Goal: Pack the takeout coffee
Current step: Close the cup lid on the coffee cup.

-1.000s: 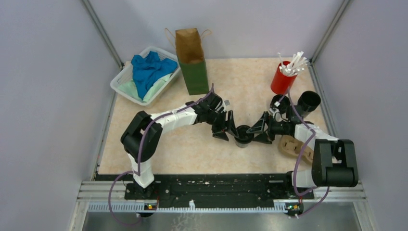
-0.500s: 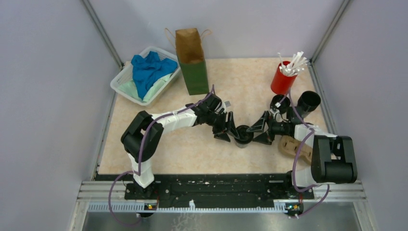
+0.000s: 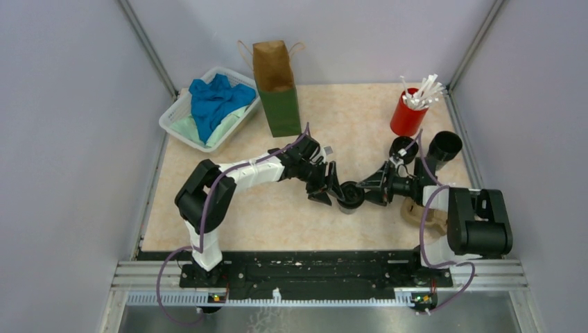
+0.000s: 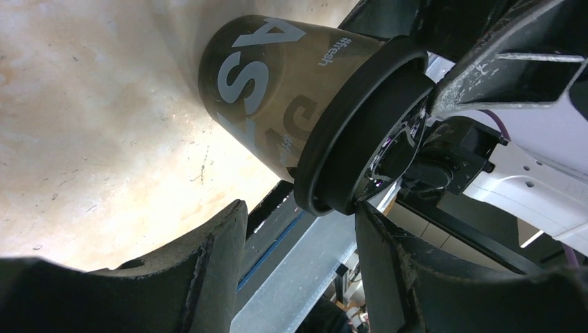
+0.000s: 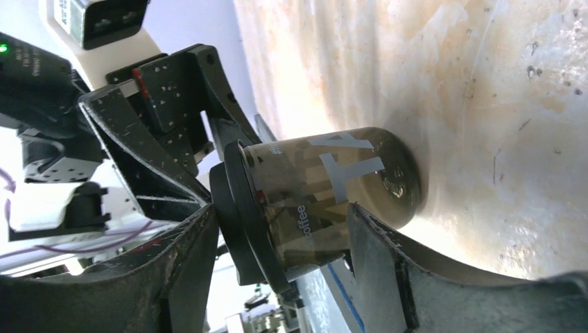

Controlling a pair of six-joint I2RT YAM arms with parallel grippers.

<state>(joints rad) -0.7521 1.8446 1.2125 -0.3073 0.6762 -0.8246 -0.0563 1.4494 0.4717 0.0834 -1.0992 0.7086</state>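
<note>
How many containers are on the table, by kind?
Black coffee cups: 3
Red cup of white sticks: 1
Paper bag: 1
White basket: 1
Pulp carrier: 1
Total: 7

takeout coffee cup [image 4: 270,83] | "#fresh" near lid | "coffee" on side | large pale letters, not fully legible

Black coffee cup [image 4: 270,97], pale grey lettering; red cup [image 3: 405,119]; green-and-brown bag [image 3: 281,104].
</note>
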